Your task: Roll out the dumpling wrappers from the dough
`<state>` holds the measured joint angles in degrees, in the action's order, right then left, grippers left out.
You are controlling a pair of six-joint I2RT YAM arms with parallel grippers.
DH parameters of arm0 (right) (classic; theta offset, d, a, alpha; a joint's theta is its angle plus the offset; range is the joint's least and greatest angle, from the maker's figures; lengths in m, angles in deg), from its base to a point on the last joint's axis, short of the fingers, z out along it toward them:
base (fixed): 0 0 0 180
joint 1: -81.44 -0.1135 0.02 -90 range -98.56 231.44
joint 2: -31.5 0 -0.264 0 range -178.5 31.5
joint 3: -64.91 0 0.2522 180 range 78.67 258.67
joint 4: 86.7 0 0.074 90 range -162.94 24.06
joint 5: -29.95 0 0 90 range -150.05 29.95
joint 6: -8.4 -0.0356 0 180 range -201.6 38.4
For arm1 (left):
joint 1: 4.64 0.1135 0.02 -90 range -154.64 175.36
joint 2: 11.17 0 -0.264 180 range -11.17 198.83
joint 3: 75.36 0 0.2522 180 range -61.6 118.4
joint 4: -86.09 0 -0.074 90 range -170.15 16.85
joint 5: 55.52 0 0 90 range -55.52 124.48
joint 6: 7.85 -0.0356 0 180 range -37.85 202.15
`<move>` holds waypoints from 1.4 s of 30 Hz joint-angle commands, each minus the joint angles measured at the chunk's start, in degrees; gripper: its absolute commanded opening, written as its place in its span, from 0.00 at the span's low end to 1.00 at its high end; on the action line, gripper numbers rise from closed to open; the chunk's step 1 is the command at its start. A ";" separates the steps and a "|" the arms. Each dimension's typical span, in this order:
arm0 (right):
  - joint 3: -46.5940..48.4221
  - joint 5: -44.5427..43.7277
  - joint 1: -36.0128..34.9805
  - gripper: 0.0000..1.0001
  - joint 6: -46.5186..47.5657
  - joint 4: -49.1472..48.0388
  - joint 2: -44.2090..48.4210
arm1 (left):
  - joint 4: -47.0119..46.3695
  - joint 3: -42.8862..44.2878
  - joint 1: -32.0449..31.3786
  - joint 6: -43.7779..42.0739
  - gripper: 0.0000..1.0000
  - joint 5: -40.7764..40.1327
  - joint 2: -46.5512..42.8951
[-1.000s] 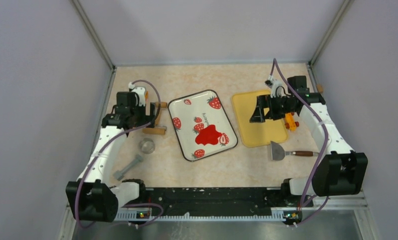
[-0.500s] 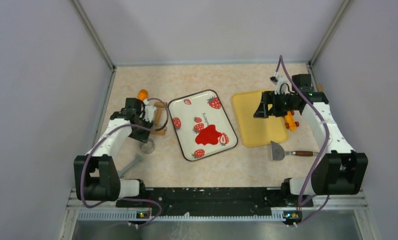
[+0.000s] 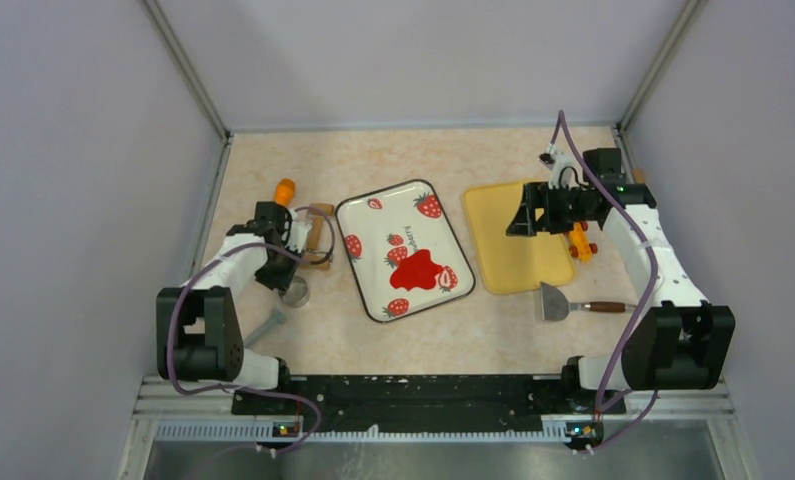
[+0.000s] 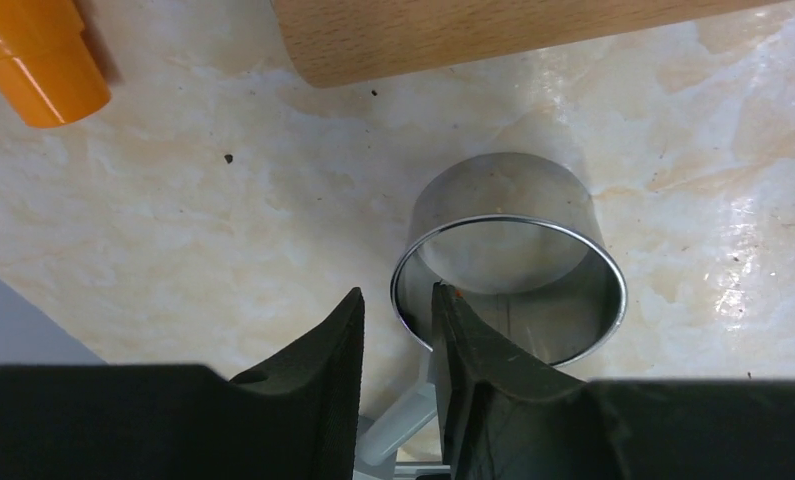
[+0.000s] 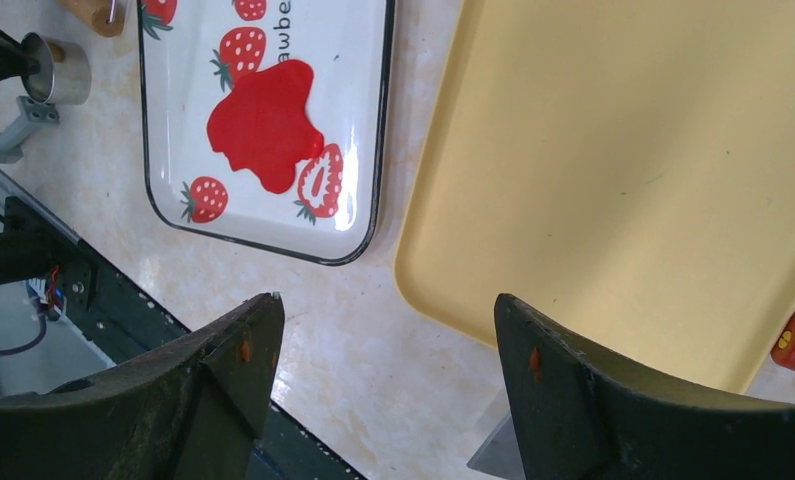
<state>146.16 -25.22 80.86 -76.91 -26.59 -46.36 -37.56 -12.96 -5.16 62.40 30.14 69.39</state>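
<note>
The left gripper [image 4: 398, 300] has its jaws drawn to a narrow gap astride the near wall of a shiny steel ring cutter [image 4: 508, 215], one finger outside and one inside; I cannot tell whether they pinch it. Just beyond the ring lies a pale wooden rolling pin [image 4: 473, 30]. The right gripper [image 5: 385, 310] hangs spread wide and empty over a flat yellow plastic board [image 5: 623, 150]. To its left, on a white strawberry-printed tray [image 5: 343, 100], lies the flat, ragged, bright-red dough [image 5: 265, 125]. It looks soft, light and probably tacky, so fingers would dent it; better to press it with a tool or lift an edge. Only the left wrist view shows the wall between the fingers, while the dough shows only in the top and right wrist views
</note>
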 commanded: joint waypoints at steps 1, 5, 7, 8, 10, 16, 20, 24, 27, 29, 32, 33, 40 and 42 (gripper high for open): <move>0.29 1.25 0.38 0.78 -0.12 -0.34 2.05 | -1.33 2.48 2.86 -1.23 0.32 2.99 2.55; 0.13 1.70 0.32 0.77 0.02 -0.02 2.32 | -2.07 2.80 3.19 -2.05 0.23 3.60 3.19; 0.15 1.73 0.36 0.77 0.06 0.12 2.39 | -1.56 3.47 3.18 -2.01 0.18 3.90 3.07; 0.19 1.70 0.33 0.77 0.06 0.12 2.45 | -1.16 3.98 3.18 -1.92 0.16 4.05 2.93; -0.04 1.73 0.32 0.77 0.14 0.14 2.54 | -0.37 4.72 3.16 -1.93 0.08 5.87 2.30; -1.48 2.23 0.35 0.68 -0.62 -0.54 2.73 | 3.91 8.31 3.11 -1.43 0.00 11.96 0.43; -1.31 2.13 0.27 0.59 -1.26 -0.38 2.27 | 8.25 13.23 1.51 1.49 0.00 17.66 -0.44; 1.36 1.00 -3.98 0.57 -0.80 -2.31 0.55 | 10.24 18.68 -6.61 3.94 0.00 21.70 -0.48; 2.05 -0.84 -10.78 0.57 -3.45 -8.92 -0.64 | 9.45 22.90 -13.19 7.34 0.00 24.08 1.72; 3.10 -1.20 -14.95 0.56 -8.10 -11.69 -3.74 | 7.42 25.66 -16.20 11.74 0.00 25.77 4.40; 2.85 1.49 -18.37 0.55 -15.15 -14.87 -7.48 | 4.19 29.43 -19.11 19.03 0.00 27.45 9.85; 1.95 2.78 -18.85 0.56 -17.18 -16.27 -8.06 | 3.30 30.54 -19.81 22.38 0.00 27.98 11.75; -1.43 6.33 -20.67 0.50 -24.20 -20.55 -11.42 | -3.64 33.64 -24.56 31.36 0.00 27.41 20.12; -1.78 6.89 -21.25 0.50 -25.49 -22.78 -12.21 | -5.13 33.94 -25.95 32.10 0.00 25.99 21.44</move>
<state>144.89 -20.98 60.95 -97.17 -42.70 -57.55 -36.88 18.34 -28.54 88.85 56.48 89.74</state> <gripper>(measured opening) 0.506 0.009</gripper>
